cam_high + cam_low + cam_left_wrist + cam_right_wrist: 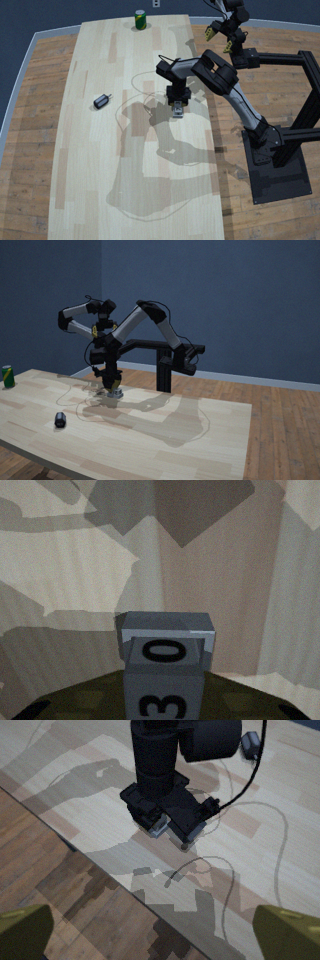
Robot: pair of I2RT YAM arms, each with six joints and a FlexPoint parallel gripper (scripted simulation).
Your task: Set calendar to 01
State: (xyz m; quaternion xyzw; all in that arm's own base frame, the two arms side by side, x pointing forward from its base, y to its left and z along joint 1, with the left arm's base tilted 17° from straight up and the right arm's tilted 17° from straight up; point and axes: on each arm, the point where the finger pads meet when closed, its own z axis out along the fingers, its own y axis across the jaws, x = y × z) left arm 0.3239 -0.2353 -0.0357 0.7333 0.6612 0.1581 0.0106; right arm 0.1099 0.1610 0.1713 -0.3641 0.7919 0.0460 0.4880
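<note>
My left gripper (177, 105) (111, 390) is shut on one cube (164, 697) over the tray's end toward the right arm. The held cube's top shows 3 and its side toward the left wrist camera shows 0, both turned sideways. The other cube (178, 110) (118, 391), marked 7 in the top view, is in the tray's opposite end. The grey tray (177, 116) (120, 396) (169, 620) stands on the table. Whether the held cube touches the tray floor cannot be told; the robot-facing digits are hidden. My right gripper (217, 46) (104, 330) (154, 913) is open and empty, away from the tray.
A green and yellow can (140, 20) (8, 376) stands at the table's end on the right arm's side. A dark bottle-like object (101, 101) (60, 420) (250, 745) lies on the side away from the robot. Arm shadows cross the wooden table (85, 219).
</note>
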